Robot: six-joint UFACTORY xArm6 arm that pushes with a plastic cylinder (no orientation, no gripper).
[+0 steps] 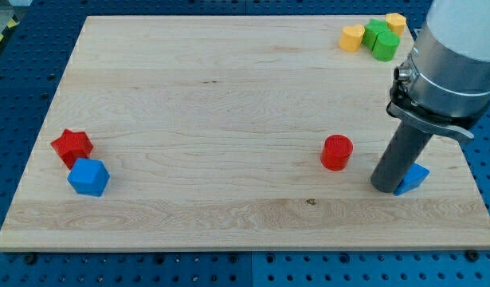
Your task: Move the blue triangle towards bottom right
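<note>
The blue triangle (415,177) lies near the board's right edge, low in the view, partly hidden behind my rod. My tip (386,188) rests on the board just to the left of the triangle, touching or almost touching it. A red cylinder (336,152) stands a little to the left of my tip.
A red star (72,146) and a blue cube-like block (88,177) sit together at the view's lower left. At the top right, two yellow blocks (352,37) (396,21) and two green blocks (381,39) cluster near the wooden board's corner (229,104).
</note>
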